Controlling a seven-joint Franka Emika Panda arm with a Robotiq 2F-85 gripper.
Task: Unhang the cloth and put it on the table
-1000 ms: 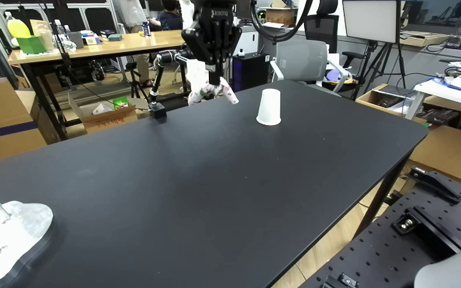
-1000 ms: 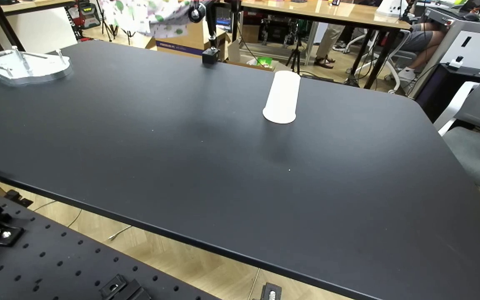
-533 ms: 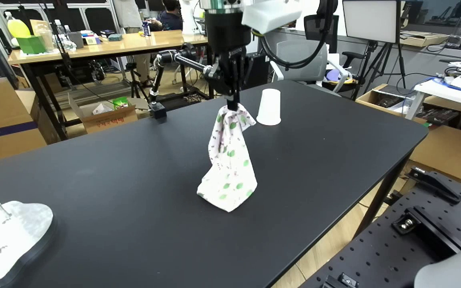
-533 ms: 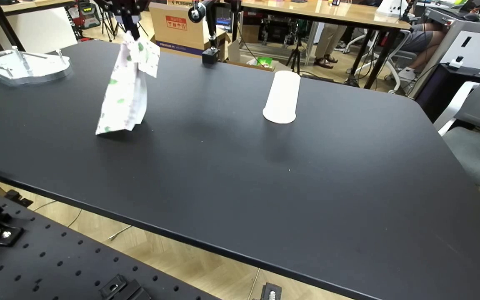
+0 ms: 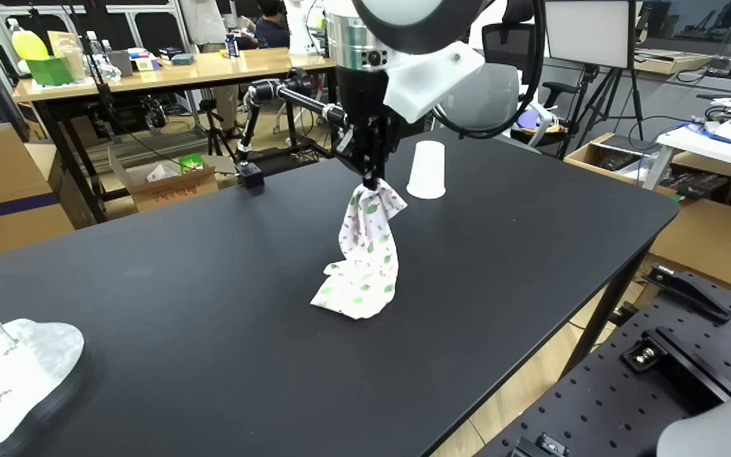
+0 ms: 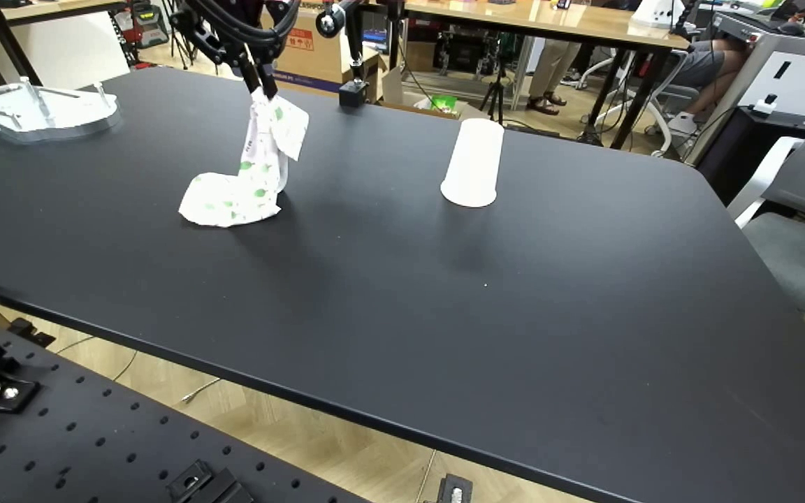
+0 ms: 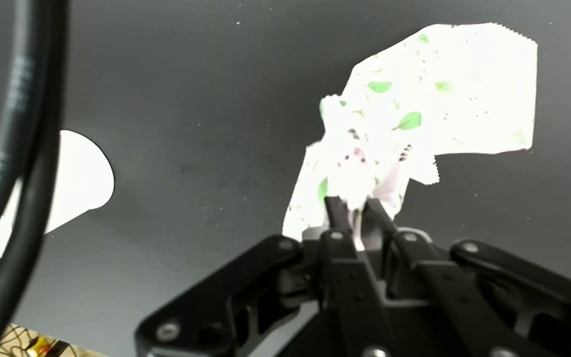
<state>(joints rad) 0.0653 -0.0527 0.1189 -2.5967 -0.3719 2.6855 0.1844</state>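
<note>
The cloth [image 5: 368, 254] is white with green leaves and small dark and pink marks. It hangs bunched from my gripper [image 5: 370, 183], with its lower part lying on the black table [image 5: 232, 355]. In an exterior view its lower end [image 6: 224, 202] bends to the left along the table top. In the wrist view my gripper [image 7: 351, 202] has a fold of cloth between its fingertips, and the cloth [image 7: 454, 94] spreads out on the table beyond. The fingers stand slightly apart around the fold. The pinched part is partly hidden by the fingers.
A white cup [image 5: 428, 170] stands upside down on the table near the gripper, and it also shows in the wrist view [image 7: 85, 173]. A pale board with metal pegs [image 6: 53, 115] lies at one end. A jointed black stand [image 5: 250, 174] is fixed at the table's edge.
My gripper came into view with the cloth from higher up, then moved lower. Since half a second ago the cloth's lower end has folded onto the table, and the gripper has shifted slightly toward the cup.
</note>
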